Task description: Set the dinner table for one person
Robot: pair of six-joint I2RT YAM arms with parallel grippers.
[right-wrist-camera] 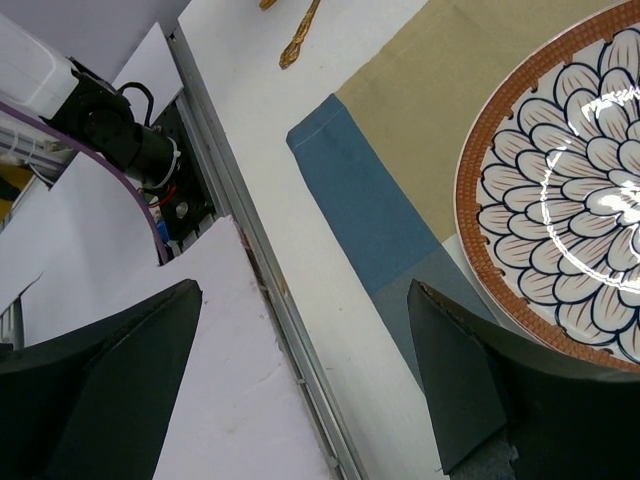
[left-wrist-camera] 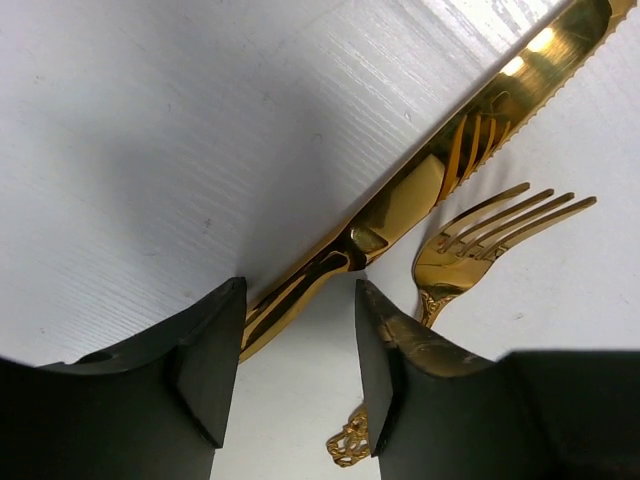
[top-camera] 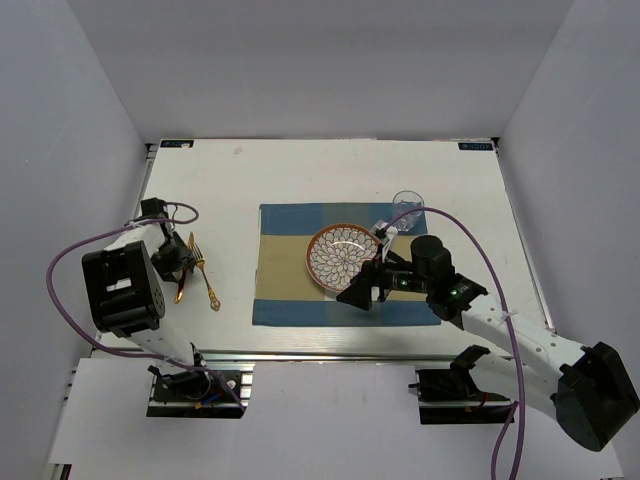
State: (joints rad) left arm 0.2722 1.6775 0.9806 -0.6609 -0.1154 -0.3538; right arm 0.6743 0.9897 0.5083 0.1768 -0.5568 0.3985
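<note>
On the white dinner table (top-camera: 330, 170) a gold knife (left-wrist-camera: 420, 190) and a gold fork (left-wrist-camera: 470, 250) lie side by side left of the striped placemat (top-camera: 280, 250). My left gripper (left-wrist-camera: 300, 340) is down over their handles. Its jaws stand partly apart, the knife handle running in beside the left finger (left-wrist-camera: 205, 365) and the fork handle under the right one. From above, the left gripper (top-camera: 178, 262) covers the knife's middle. A flower-patterned plate (top-camera: 338, 257) sits on the placemat. My right gripper (top-camera: 362, 290) hovers wide open over the mat's near edge, holding nothing.
A clear glass (top-camera: 407, 207) stands at the placemat's far right corner. In the right wrist view the table's metal edge rail (right-wrist-camera: 260, 270) runs beneath the right gripper (right-wrist-camera: 305, 370), with the plate (right-wrist-camera: 570, 190) at right. White walls enclose the table.
</note>
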